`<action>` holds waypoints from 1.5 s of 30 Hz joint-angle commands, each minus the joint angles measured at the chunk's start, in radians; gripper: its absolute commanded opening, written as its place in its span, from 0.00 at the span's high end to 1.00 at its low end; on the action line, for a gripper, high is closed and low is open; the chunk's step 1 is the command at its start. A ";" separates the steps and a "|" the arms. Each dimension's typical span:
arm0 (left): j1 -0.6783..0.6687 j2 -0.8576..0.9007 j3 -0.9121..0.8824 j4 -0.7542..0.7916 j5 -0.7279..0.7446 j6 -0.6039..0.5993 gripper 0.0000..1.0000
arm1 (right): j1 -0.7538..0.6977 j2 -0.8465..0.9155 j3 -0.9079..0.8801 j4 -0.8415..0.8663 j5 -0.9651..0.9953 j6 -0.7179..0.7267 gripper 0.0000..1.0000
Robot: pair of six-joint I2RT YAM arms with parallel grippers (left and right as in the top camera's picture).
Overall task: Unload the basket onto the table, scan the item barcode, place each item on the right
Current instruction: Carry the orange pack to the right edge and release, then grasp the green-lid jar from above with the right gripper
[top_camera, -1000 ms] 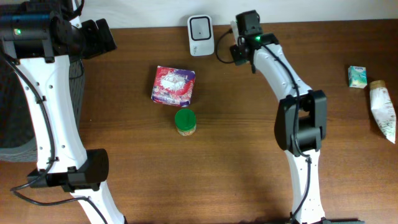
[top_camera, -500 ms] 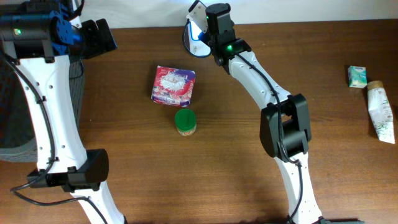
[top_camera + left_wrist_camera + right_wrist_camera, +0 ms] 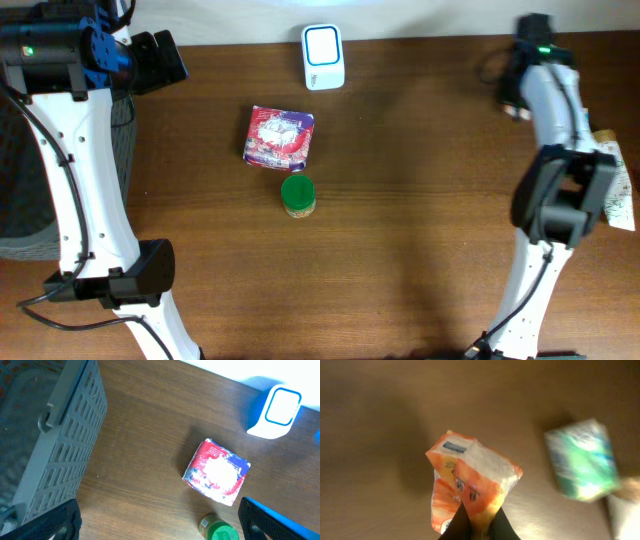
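Note:
My right gripper (image 3: 479, 527) is shut on the bottom of an orange and white packet (image 3: 475, 485), which hangs above the table in the right wrist view. Seen from overhead, the right gripper (image 3: 513, 98) is at the back right, far from the white scanner (image 3: 323, 56), which stands at the back centre with its blue-lit window facing up. A small dark block like a barcode shows on the packet. High over the left side, my left gripper (image 3: 160, 525) stands open and holds nothing. From that wrist the scanner (image 3: 276, 410) appears at upper right.
A red and white packet (image 3: 280, 137) and a green-lidded jar (image 3: 298, 195) sit mid-table. A green packet (image 3: 574, 122) and a white pouch (image 3: 617, 180) lie at the right edge. A grey basket (image 3: 55, 445) stands at the left.
The right arm has swung from the scanner at the back centre over to the far right, carrying the orange packet. The left arm has stayed put.

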 commanded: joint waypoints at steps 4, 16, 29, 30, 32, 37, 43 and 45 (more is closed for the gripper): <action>0.003 -0.019 0.010 0.000 -0.008 0.008 0.01 | -0.182 -0.060 0.001 -0.135 0.007 0.027 0.83; 0.003 -0.018 0.010 0.000 -0.007 0.008 0.01 | -0.082 -0.099 0.026 -0.178 -0.173 -0.002 0.01; 0.003 -0.018 0.010 0.000 -0.008 0.008 0.01 | 0.443 -0.208 -0.052 -0.313 -0.619 -0.089 0.01; 0.003 -0.019 0.010 0.000 -0.008 0.008 0.01 | 0.485 -0.208 -0.086 -0.312 -0.618 -0.117 0.01; 0.003 -0.019 0.010 0.000 -0.008 0.008 0.01 | 0.562 -0.207 -0.114 -0.309 -0.602 -0.136 0.01; 0.003 -0.019 0.010 0.000 -0.008 0.008 0.01 | 0.682 -0.208 -0.112 -0.288 -0.596 -0.129 0.01; 0.003 -0.019 0.010 0.000 -0.008 0.008 0.01 | 0.789 -0.209 -0.101 -0.262 -0.472 -0.132 0.01; 0.003 -0.019 0.010 0.000 -0.008 0.008 0.01 | 0.809 -0.209 -0.101 -0.248 -0.551 -0.132 0.01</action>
